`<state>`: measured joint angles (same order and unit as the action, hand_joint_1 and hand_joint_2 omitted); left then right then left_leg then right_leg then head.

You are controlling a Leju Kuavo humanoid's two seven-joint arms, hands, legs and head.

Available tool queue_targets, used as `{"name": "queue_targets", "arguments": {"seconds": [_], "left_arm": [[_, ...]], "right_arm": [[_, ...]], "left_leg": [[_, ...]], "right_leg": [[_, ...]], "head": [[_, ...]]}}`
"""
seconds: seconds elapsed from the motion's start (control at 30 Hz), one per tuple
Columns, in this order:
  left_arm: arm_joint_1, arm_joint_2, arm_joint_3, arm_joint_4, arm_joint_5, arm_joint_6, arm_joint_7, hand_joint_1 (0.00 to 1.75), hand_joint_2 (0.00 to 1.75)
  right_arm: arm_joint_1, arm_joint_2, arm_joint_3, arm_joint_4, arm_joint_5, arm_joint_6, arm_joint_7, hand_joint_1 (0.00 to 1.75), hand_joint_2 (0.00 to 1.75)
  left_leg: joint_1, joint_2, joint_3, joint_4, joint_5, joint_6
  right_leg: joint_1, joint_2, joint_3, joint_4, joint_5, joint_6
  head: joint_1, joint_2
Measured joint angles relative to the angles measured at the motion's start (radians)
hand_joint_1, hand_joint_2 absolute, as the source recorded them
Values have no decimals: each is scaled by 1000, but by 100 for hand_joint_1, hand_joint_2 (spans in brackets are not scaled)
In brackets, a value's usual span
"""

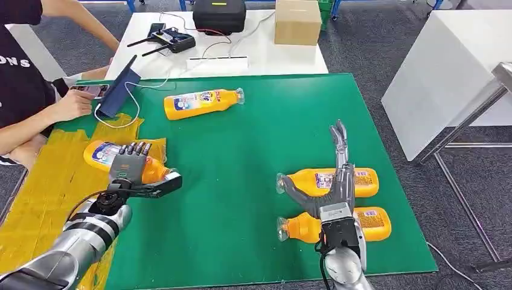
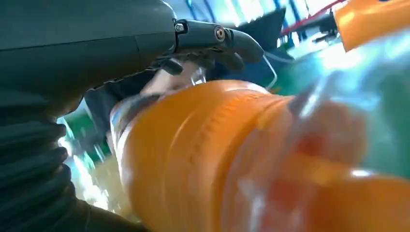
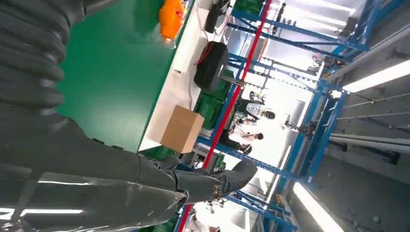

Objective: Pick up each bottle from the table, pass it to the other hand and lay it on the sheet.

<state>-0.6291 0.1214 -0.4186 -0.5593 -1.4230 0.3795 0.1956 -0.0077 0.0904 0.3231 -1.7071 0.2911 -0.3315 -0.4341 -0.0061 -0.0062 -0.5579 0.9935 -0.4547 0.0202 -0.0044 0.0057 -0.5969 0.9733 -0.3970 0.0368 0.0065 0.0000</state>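
Left wrist view: blurred bottle (image 2: 203,159), next to open left robot hand (image 2: 96,53).

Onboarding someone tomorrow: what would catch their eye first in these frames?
The orange bottles against the green table: the left hand is open at one bottle over the yellow sheet at the table's left. The right hand hovers open above two bottles near the front right, and a fourth bottle lies near the far edge.
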Motion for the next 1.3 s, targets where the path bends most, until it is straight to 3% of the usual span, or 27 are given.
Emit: {"name": "queue_targets", "arguments": {"seconds": [0.17, 0.47, 0.8, 1.1, 1.3], "left_arm": [[0, -26, 55, 5, 30, -21, -37, 0, 175], [19, -67, 185, -19, 284, -90, -240, 0, 175], [189, -83, 246, -361, 598, -87, -398, 0, 175], [389, -80, 275, -797, 830, -159, -473, 0, 175], [460, -82, 279, -941, 878, -208, -510, 0, 175]], "right_arm": [[0, 0, 0, 0, 3, -1, 2, 0, 175], [0, 0, 0, 1, 19, 2, 8, 0, 175], [16, -15, 0, 1, 122, -27, 17, 0, 175], [12, -166, 0, -35, 513, 32, 211, 0, 175], [-4, -343, -38, -26, 580, 207, 297, 0, 175]], "left_leg": [[0, 0, 2, 0, 0, 0], [0, 1, 2, 0, 0, 0], [0, 2, -1, 0, 0, 0], [0, 1, -1, 0, -1, 0], [-2, 0, -2, 0, -1, 1]], "right_leg": [[0, 0, 2, 0, 0, 0], [0, 0, 2, 0, 0, 0], [0, 1, -1, 0, 0, 0], [0, 1, -1, 0, 0, 0], [-2, 0, -1, -1, 0, 0]], "head": [[0, 0], [0, 0], [0, 0], [0, 0], [0, 0]]}}
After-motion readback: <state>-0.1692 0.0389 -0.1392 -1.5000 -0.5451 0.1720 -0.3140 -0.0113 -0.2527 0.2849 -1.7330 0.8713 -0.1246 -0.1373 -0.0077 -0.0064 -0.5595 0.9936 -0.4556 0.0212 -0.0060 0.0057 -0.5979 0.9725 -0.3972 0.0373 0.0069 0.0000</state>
